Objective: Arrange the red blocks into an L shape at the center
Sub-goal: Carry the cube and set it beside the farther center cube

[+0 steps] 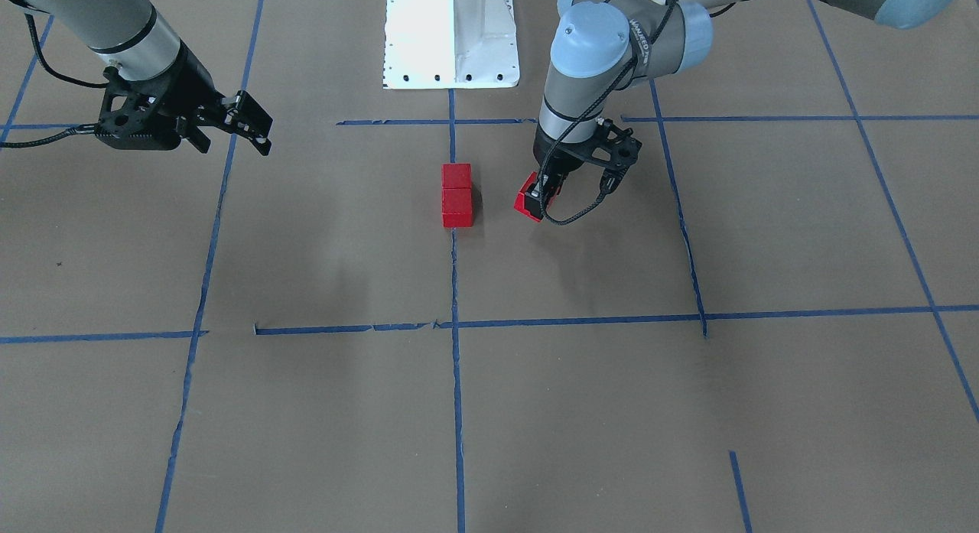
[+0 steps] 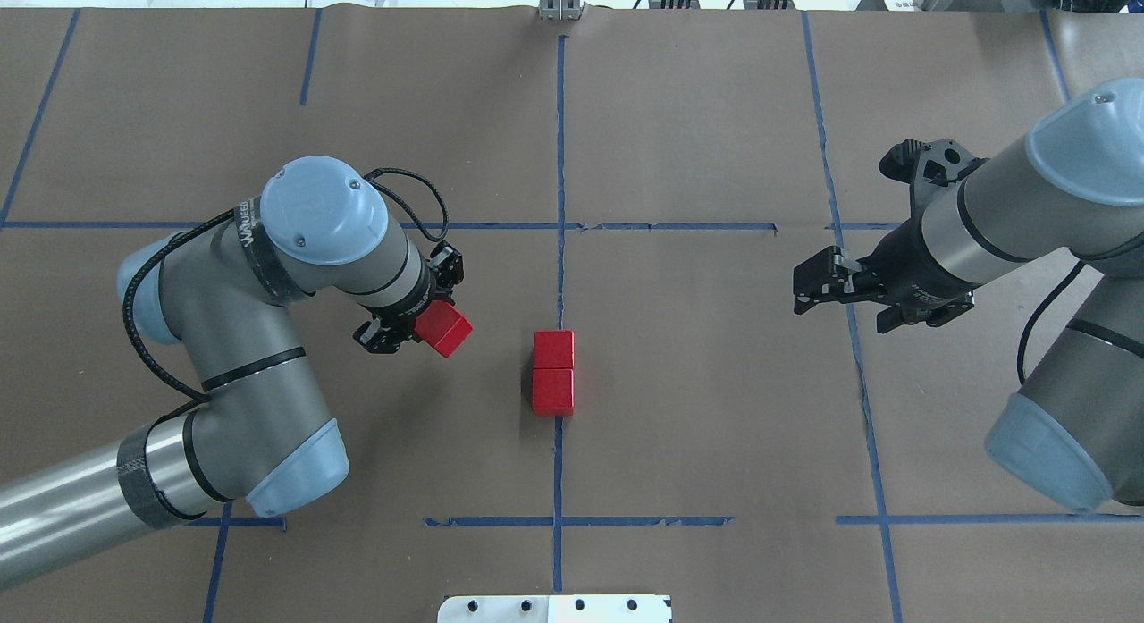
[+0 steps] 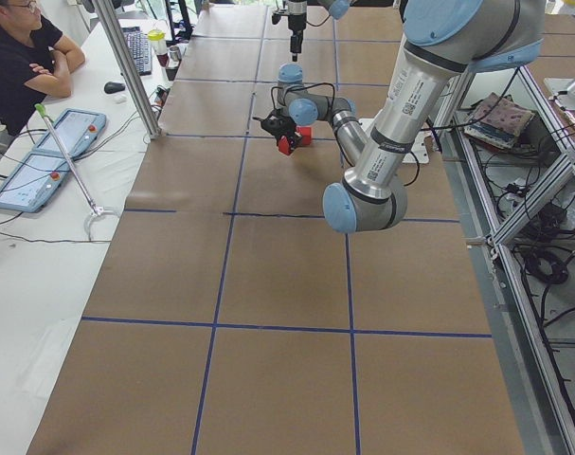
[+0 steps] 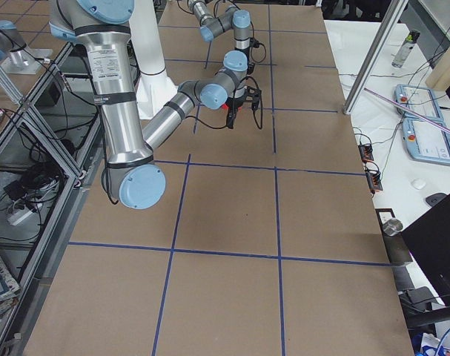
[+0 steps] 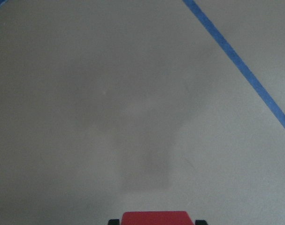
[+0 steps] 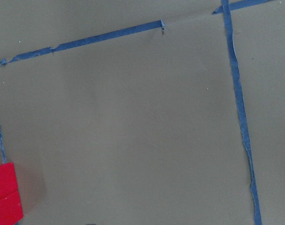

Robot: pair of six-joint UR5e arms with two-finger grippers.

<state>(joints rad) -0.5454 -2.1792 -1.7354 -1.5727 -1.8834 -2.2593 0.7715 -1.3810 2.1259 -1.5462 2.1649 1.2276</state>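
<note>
One red block [image 2: 450, 331] clamped in left end effector [image 2: 431, 320], the nearer arm; joined pair [image 2: 553, 373] lies to its right, long axis along blue tape line [image 2: 560, 158]; right end effector [image 2: 807, 290] spread apart.

Both arms are smooth silver-grey tubes joined by rounded elbows with pale blue caps. The left arm [image 2: 268, 373] wears a black band with white lettering, and its top cap shows two small screws. A thin black cable [image 2: 130, 310] loops along it. The right arm [image 2: 1001, 212] is built the same way. The left tool [image 2: 440, 326] and right tool [image 2: 800, 292] are black open-framed claws. The white base [image 1: 451, 36] has a row of dark holes.
</note>
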